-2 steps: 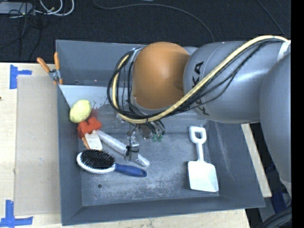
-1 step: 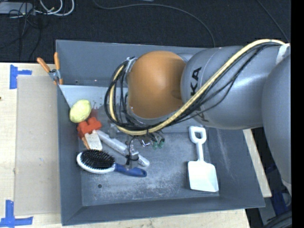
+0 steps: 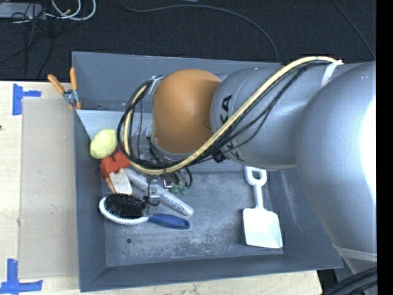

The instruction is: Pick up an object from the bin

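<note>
- Camera view: the arm (image 3: 288, 121) comes in from the right over the grey metal bin (image 3: 202, 257). Its orange cover (image 3: 184, 109) and looped cables (image 3: 138, 152) hide most of the wrist.
- The gripper (image 3: 153, 194) shows below the cover as a small dark metal part, low among the things in the bin's left half. I cannot tell whether it is wide, narrow or holding anything, because the cover and cables hide too much.
- Nearest to it is a hairbrush (image 3: 124, 209) with a white oval rim, black bristles and a blue handle. Its head lies just left of and below the gripper, and the handle runs away under the gripper to the right.
- A grey tube (image 3: 177, 206) lies just right of the gripper, above the blue handle and close to it.
- A small green piece (image 3: 178, 188) sits just right of the gripper, a little above it.
- Left of and above the gripper are a white block (image 3: 120, 180), then a red-orange piece (image 3: 114, 163), then a yellow-green ball (image 3: 103, 144) farthest up.
- A white toy shovel (image 3: 261, 225) lies well apart to the gripper's right, blade down, handle up.
</note>
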{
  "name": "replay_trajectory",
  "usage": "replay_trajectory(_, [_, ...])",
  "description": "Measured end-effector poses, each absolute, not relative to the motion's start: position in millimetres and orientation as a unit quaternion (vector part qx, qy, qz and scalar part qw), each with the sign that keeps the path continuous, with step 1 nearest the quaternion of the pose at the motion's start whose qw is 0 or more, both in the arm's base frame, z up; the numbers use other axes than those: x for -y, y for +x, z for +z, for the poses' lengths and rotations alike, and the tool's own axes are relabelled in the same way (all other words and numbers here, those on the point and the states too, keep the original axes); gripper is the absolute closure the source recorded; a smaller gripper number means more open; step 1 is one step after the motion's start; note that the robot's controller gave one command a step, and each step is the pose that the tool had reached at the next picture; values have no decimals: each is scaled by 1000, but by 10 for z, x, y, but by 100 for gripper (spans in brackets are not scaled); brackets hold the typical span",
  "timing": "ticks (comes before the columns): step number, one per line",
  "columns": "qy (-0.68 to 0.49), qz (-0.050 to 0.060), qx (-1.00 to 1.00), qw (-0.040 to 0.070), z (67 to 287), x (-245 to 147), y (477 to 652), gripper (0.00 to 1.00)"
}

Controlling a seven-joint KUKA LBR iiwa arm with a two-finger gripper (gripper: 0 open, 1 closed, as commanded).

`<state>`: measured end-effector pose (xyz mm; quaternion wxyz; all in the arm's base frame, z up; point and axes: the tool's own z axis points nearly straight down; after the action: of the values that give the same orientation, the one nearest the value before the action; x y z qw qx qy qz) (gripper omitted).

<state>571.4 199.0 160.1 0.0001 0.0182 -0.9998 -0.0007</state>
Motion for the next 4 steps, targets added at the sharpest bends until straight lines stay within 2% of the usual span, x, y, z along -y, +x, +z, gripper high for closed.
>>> replay_trajectory(1, [128,0,992,1,1569,-2170,5841,0])
replay_trajectory(2, [304,-1,953,-2,1003,-1994,5656,0])
replay_trajectory(3, [-34,1,999,3,997,-2145,5603,100])
replay_trajectory(4, [-35,0,999,2,1022,-2164,5604,100])
